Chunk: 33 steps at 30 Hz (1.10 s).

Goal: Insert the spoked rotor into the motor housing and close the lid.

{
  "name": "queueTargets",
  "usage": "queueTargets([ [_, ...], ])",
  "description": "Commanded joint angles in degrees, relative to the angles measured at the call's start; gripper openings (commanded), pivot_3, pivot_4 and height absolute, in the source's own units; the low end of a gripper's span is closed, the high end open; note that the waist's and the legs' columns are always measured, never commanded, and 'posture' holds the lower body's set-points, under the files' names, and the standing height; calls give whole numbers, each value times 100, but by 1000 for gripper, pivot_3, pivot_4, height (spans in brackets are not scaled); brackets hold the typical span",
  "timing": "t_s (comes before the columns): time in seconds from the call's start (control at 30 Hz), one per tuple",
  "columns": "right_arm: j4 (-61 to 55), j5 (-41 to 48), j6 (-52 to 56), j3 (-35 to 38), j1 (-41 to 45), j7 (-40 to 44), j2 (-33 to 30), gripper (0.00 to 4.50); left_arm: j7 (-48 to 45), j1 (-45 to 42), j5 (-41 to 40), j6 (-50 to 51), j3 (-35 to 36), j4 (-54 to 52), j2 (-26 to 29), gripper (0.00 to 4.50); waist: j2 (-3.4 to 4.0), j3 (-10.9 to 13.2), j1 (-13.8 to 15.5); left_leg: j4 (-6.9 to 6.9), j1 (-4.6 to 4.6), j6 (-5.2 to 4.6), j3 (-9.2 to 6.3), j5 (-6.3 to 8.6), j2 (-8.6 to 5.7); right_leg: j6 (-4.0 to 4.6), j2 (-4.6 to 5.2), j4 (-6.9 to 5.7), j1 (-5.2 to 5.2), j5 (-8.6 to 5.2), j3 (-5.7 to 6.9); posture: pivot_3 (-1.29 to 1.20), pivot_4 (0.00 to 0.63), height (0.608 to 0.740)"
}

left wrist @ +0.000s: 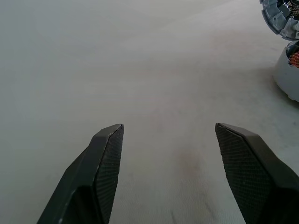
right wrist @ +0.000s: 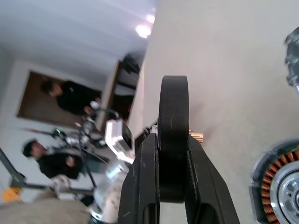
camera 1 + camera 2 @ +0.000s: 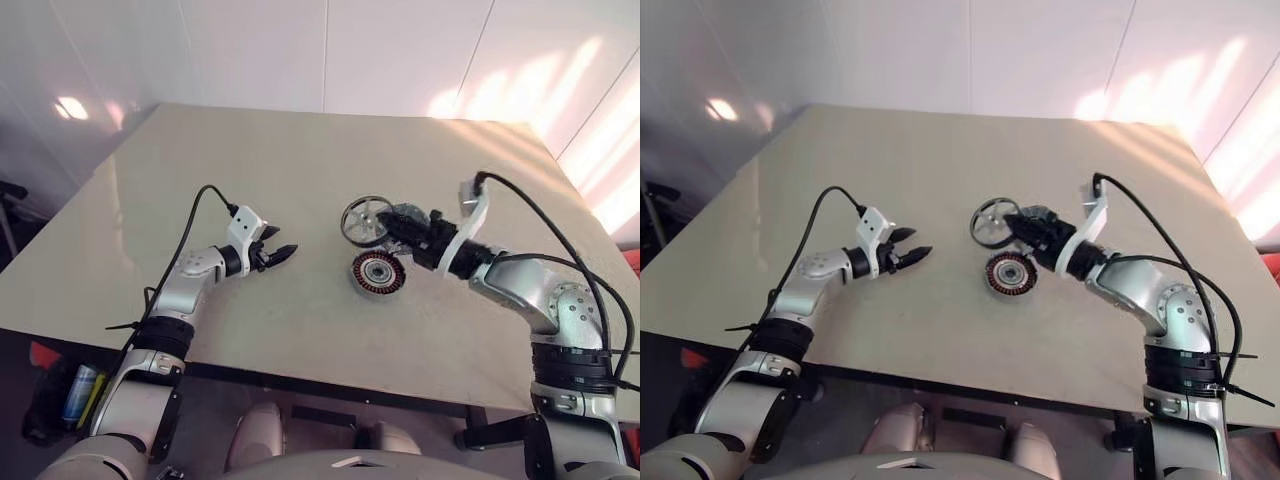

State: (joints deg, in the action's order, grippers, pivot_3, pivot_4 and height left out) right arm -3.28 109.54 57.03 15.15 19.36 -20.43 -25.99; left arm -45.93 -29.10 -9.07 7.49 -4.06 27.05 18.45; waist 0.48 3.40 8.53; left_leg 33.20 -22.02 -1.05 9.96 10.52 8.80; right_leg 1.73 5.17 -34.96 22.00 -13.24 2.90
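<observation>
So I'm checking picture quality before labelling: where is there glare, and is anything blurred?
Left eye view: bright sun patches on the wall at upper right and a glare spot at upper left; the table has sunlight streaks at its far right corner. Right wrist view: the spoked rotor, seen edge-on in the right end effector, and the people in the background look soft. Left wrist view: the left end effector is sharp.

Beige tabletop [image 3: 300, 170] fills mid frame, its dark front edge running along the lower part. White panelled wall [image 3: 250, 50] across the top, thin vertical seams. Bright lamp glare [image 3: 72, 107] upper left, warm light patches [image 3: 520, 80] upper right. Dark floor lower left. Two people [image 2: 70, 98] stand in the room in the right wrist view.
</observation>
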Motion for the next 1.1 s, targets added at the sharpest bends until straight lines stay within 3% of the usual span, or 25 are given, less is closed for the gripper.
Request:
queueTargets([
  [0.03,110,346,-136,318,-202,-146,182,343,-2,-90,-79,101,72,-368,43,3337,-1,0,-4,0,-2,0,0,0,0,0,0,0,2,0,0,0,0,740],
  [0.43,-45,346,67,432,-1183,41,484,343,-3,-127,-74,510,23,-779,60,3337,-3,-1,-4,-1,-5,1,0,0,0,-1,0,1,4,-1,1,0,0,740],
  [1.1,208,345,-155,155,-1139,-4,543,343,-22,-93,-58,600,54,-853,116,3337,-3,-1,-8,-1,-6,1,-1,0,0,-2,0,2,5,0,1,0,0,740],
])
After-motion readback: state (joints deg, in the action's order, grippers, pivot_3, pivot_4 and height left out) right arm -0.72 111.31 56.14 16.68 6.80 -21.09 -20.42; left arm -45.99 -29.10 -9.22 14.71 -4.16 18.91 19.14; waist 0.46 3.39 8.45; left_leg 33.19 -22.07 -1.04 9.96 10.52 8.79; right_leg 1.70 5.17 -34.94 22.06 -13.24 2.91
